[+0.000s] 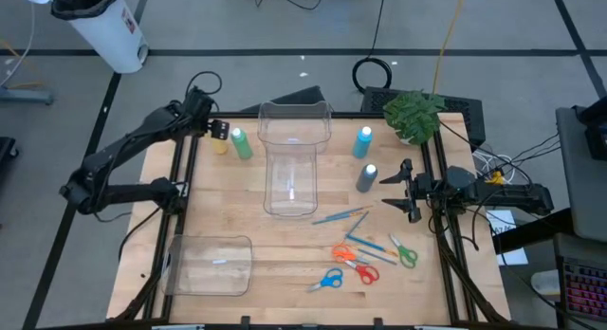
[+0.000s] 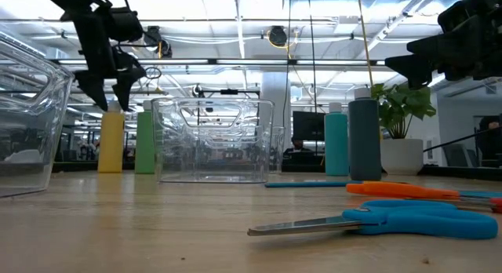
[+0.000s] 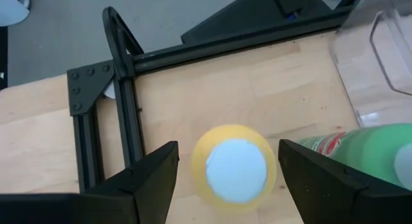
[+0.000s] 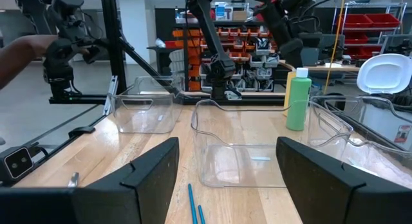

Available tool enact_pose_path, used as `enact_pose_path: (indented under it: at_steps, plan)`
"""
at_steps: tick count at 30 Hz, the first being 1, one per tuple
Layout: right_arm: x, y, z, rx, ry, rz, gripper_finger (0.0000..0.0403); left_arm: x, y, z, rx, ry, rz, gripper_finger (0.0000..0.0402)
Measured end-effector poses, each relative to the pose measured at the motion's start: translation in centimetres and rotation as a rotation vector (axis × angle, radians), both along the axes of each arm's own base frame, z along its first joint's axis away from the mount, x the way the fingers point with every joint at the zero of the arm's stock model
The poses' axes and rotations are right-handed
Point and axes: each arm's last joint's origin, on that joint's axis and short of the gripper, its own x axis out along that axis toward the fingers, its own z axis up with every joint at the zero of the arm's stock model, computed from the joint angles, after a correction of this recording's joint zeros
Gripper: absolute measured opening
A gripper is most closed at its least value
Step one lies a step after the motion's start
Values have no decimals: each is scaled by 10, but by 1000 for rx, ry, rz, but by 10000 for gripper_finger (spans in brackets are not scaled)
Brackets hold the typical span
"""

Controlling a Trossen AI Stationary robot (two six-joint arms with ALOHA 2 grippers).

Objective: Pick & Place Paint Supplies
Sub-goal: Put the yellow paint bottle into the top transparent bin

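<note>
Jaws wide on left gripper [image 3: 228, 176], straddling yellow white-capped paint bottle [image 3: 235, 166] at desk's far-left edge (poised to grasp, likely). Right gripper [image 1: 406, 190] jaws wide, empty, waiting beside grey-blue bottle [image 1: 367, 176].

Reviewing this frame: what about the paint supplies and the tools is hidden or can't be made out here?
- Yellow bottle: left wrist view shows only its cap and yellow top from above; sides hidden.
- Green bottle: cut off by the frame edge in that view.
- Brushes: too thin in the high view to count.
- Right tool: open, but its finger bases are cropped in the right wrist view.
</note>
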Motion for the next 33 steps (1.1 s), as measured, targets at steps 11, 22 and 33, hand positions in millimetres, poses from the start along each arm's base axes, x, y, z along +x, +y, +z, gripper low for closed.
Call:
enact_pose_path:
  at_steps: [11,22,33]
  plan:
    - [0,0,0,0,0,0,251,-7,-10,4,-23,11,8,268]
    - [0,0,0,0,0,0,251,-3,-4,-1,-29,23,-1,231]
    - [0,0,0,0,0,0,251,-3,-4,-1,-23,28,-13,104]
